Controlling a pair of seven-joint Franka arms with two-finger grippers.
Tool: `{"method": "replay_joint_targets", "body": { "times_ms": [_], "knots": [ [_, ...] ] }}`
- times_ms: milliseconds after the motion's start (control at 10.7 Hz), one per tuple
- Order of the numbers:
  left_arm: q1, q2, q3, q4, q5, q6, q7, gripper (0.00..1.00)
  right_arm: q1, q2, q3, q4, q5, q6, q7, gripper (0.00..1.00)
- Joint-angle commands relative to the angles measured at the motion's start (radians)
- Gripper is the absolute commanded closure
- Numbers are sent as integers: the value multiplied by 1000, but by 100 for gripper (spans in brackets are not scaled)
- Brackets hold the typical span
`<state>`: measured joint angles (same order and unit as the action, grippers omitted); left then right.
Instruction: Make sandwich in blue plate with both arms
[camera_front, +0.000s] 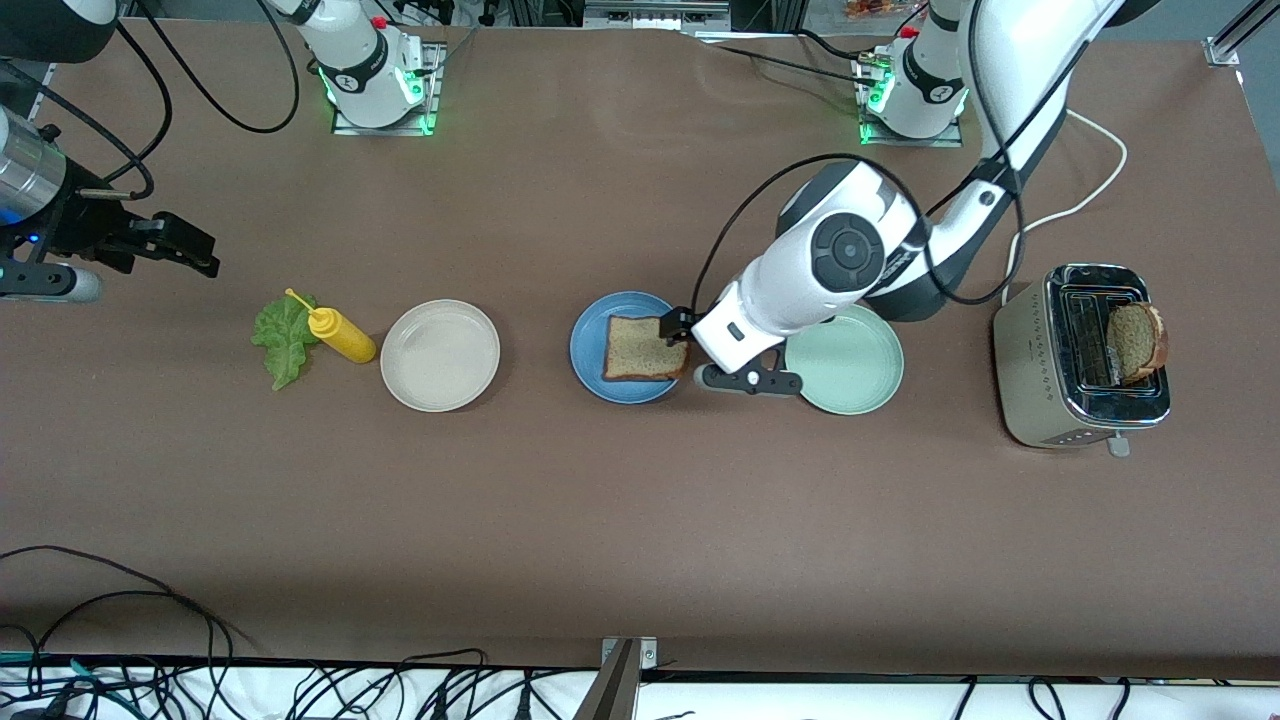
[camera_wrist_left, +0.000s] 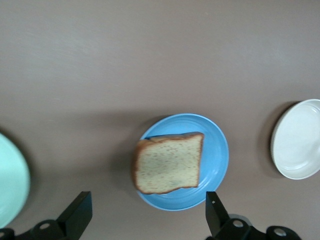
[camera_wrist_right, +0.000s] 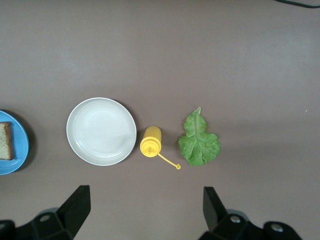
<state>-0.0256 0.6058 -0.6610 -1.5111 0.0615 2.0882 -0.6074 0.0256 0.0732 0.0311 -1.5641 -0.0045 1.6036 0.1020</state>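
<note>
Where toast (camera_front: 645, 348) lies; round matte plate (camera_front: 588, 345)

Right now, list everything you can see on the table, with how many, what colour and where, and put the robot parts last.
blue plate: one, medium blue, mid-table, between the other two plates.
toast slice on plate: one, brown, lying flat on the blue plate.
beige-white plate: one, off-white, beside the blue plate toward the right arm's end.
pale green plate: one, mint green, beside the blue plate toward the left arm's end.
mustard bottle: one, yellow, standing beside the beige-white plate.
lettuce leaf: one, green, beside the bottle.
toaster: one, silver, at the left arm's end.
toast in toaster: one, brown.
left gripper: open, over the blue plate.
right gripper: open, waiting above the table near the lettuce.
</note>
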Motion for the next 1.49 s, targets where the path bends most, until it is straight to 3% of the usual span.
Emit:
{"method": "replay_joint_targets", "body": {
  "times_ms": [0,373,839,1025,1398],
  "knots": [
    [19,-105,33,-11,31,-95,-6,0,-1,8,-7,27,1,-24,18,0],
    [19,-256,139,-4,26,-276,75,0,-10,14,-13,23,84,-37,5,0],
    [19,-391,285,26,12,-468,276,0,-42,46,-16,24,72,-45,2,0],
    [18,-432,364,40,-47,-508,374,0,-52,56,-23,21,80,-42,-46,0],
    [19,-511,484,29,-60,-589,570,0,-88,51,-43,-59,69,-37,-67,0]
  ]
}}
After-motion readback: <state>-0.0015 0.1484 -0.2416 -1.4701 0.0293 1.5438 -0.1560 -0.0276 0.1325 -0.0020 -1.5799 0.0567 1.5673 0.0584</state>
